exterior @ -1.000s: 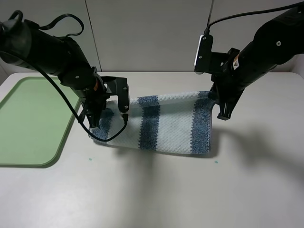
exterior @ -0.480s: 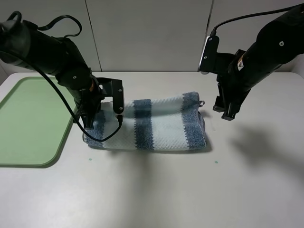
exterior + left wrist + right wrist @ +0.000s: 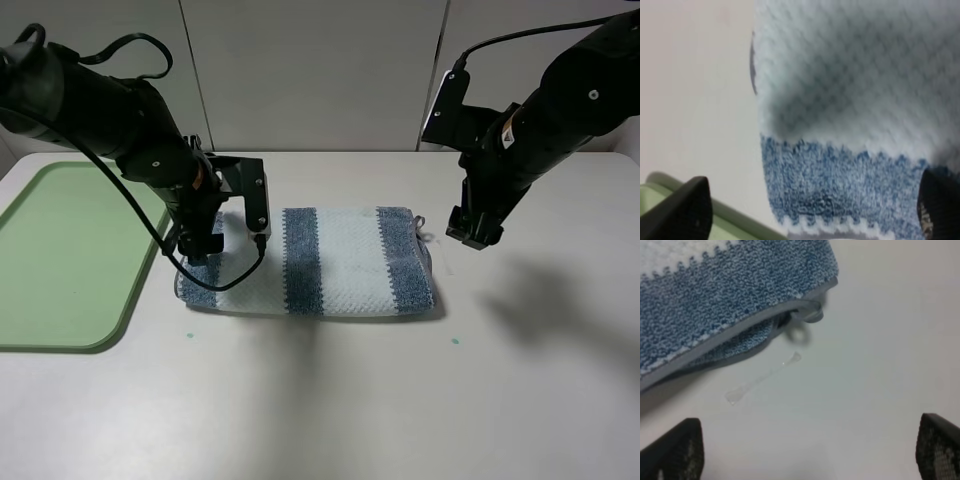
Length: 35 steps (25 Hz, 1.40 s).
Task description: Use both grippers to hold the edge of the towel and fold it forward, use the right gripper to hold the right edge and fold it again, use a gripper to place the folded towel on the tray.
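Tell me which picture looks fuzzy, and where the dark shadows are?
Left wrist view: the towel fills most of it, soft and blurry up close. Right wrist view: sharper, with the towel's loop tag showing clearly. Exterior high view: evenly lit, with soft grey shadows on the table.

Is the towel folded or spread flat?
Folded once. The towel lies doubled, and the right wrist view shows two layers stacked at its hem.

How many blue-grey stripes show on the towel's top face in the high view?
3 stripes: one at the towel's left end, partly behind the left end effector; one left of centre; one at the right end. The fold may hide others.
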Each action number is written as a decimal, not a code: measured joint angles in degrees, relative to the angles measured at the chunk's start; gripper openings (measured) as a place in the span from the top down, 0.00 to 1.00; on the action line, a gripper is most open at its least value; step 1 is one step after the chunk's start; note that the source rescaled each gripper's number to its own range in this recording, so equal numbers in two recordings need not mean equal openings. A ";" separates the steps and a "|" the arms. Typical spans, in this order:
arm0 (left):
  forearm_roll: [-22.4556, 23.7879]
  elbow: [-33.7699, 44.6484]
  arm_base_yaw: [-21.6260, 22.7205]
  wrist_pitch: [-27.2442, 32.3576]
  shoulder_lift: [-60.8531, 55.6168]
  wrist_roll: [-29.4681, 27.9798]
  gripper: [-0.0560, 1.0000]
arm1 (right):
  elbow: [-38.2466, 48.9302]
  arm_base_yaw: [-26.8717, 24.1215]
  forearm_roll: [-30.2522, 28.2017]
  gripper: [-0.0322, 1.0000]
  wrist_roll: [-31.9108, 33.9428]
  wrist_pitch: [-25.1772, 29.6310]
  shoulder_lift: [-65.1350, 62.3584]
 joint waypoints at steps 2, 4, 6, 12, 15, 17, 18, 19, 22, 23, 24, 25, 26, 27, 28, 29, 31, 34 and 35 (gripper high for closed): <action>0.00 0.00 0.00 0.00 0.00 -0.56 0.17 | 0.00 0.00 0.00 0.07 0.00 0.11 0.00; 0.00 0.00 0.00 -0.10 -0.27 -1.46 0.16 | 0.00 0.00 0.00 0.05 0.78 0.11 0.00; 0.00 0.00 0.00 -0.19 -1.00 -2.81 0.12 | 0.00 0.00 0.00 0.03 1.84 0.11 0.00; 0.04 0.00 0.00 -0.50 -3.36 -7.78 0.02 | 0.00 0.00 0.00 0.00 4.60 0.11 0.00; 0.12 0.00 0.00 -0.32 -3.43 -10.01 0.01 | 0.00 0.00 0.00 0.00 5.83 0.11 0.00; 0.12 0.00 0.00 -0.28 -3.43 -10.89 0.00 | 0.00 0.00 0.00 0.00 6.01 0.11 0.00; 0.12 0.00 0.00 -0.13 -3.43 -11.03 0.00 | 0.00 0.00 0.00 0.00 6.05 0.11 0.00; 0.12 0.00 0.00 -0.09 -3.43 -11.14 0.00 | 0.00 0.00 0.00 0.00 6.05 0.14 0.00; 0.12 0.00 0.00 -0.02 -3.43 -11.20 0.00 | 0.00 0.00 0.00 0.00 6.18 0.14 0.00; 0.12 0.00 0.00 -0.02 -3.43 -11.26 0.00 | 0.00 0.00 0.00 0.00 6.20 0.14 0.00; 0.12 0.00 0.00 -0.02 -3.43 -11.26 0.00 | 0.00 0.00 0.00 0.00 6.23 0.14 0.00; 0.12 0.00 0.00 -0.08 -3.43 -11.26 0.00 | 0.00 0.00 0.00 0.00 6.23 0.14 0.00; 0.12 0.00 0.00 -0.08 -3.43 -11.26 0.00 | 0.00 0.00 0.00 0.00 6.23 0.14 0.00; 0.12 0.00 0.00 -0.24 -3.43 -11.26 0.00 | 0.00 0.00 0.00 0.00 6.23 0.18 0.00; 0.12 0.00 0.00 -0.38 -3.43 -11.26 0.00 | 0.00 0.00 0.00 0.00 6.28 0.18 0.00; 0.12 0.00 0.00 -0.38 -3.43 -11.30 0.00 | 0.00 0.00 -0.06 0.00 6.28 0.12 0.00; 0.12 0.00 0.00 -0.50 -3.43 -11.30 0.00 | 0.00 0.00 -0.06 0.00 6.28 -0.22 0.00; 0.12 0.00 0.00 -0.57 -3.43 -11.30 0.00 | 0.00 0.00 -0.01 0.00 6.28 -0.44 0.00; 0.12 0.00 0.00 -0.77 -3.43 -11.30 0.00 | 0.00 0.00 0.05 0.00 6.38 -0.44 0.00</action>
